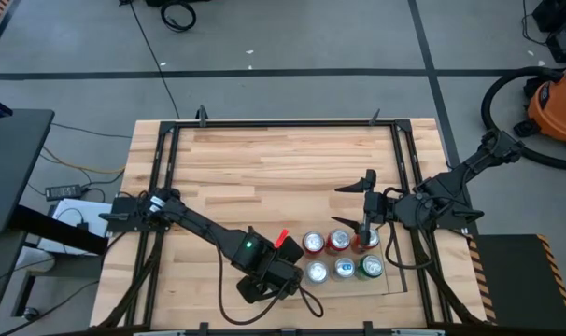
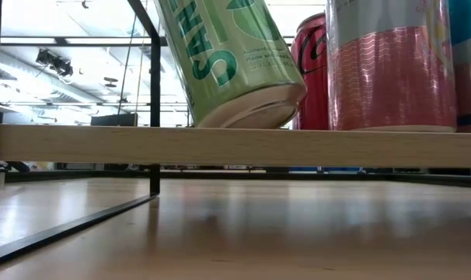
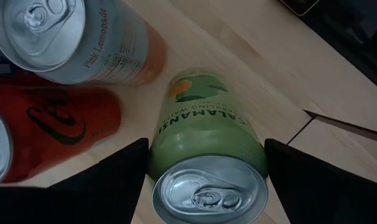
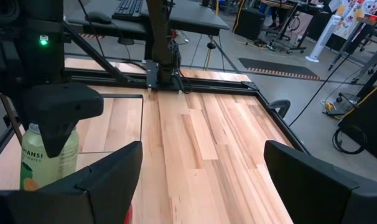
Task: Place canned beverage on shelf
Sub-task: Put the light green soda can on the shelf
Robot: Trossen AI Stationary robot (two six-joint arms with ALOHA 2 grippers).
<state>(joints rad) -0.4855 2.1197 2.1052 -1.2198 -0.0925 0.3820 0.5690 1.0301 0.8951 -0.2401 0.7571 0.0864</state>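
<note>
A green Calamansi can stands tilted on the shelf, a raised light-wood panel, with only one edge of its base on the panel. My left gripper is shut on it at the shelf's left end. The can also shows in the right wrist view. Several other cans stand upright on the shelf, among them a pink lemonade can and a red cola can. My right gripper hangs open and empty just beyond the shelf's far side. My left gripper pinches the green can's side wall just below its top rim between its two fingers, one on each side. The fingers come from the table's left, slanting down. The can leans with its top toward the gripper, and the low edge of its base is on the shelf.
A black rod frame runs around the tabletop. The far half of the tabletop is bare wood. The other cans stand close to the right of the green can. An orange vacuum stands on the floor off the table's right.
</note>
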